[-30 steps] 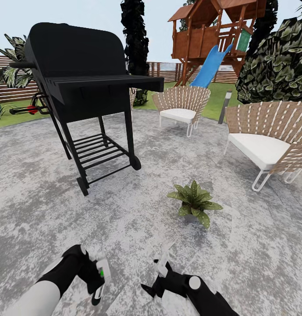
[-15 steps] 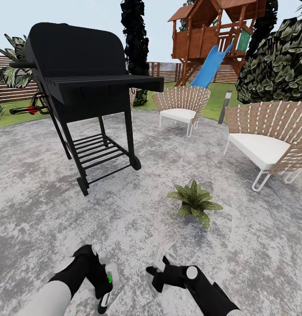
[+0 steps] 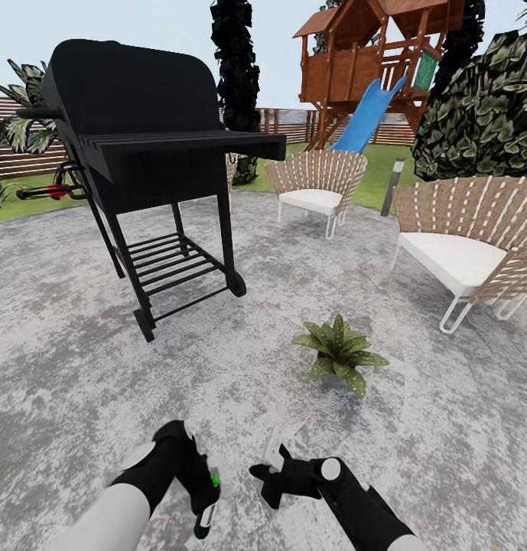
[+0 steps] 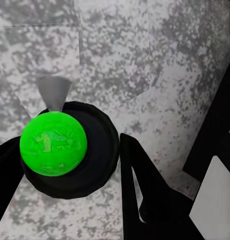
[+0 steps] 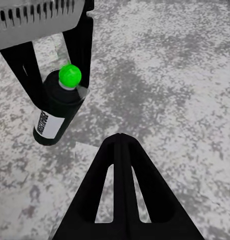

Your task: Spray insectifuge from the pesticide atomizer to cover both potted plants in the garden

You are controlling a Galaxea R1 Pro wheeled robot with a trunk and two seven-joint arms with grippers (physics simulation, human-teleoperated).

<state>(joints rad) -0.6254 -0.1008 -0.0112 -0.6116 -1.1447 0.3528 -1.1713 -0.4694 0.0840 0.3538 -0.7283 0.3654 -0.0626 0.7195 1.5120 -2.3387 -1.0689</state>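
Left hand [image 3: 204, 501] shifted rightward gripping pesticide atomizer [image 5: 57, 106], right hand [image 5: 121, 140] pressed together alongside

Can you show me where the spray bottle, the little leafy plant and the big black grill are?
pesticide atomizer [image 5: 55, 111], right wrist view, on its dark body.
potted plant [image 3: 339, 350], head view, on its leaves.
grill [image 3: 133, 122], head view, on its lid.

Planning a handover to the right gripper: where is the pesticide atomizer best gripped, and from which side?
Probably the labelled lower body of the pesticide atomizer, approached sideways: the left gripper clamps it near the green-topped head, leaving that lower part free.
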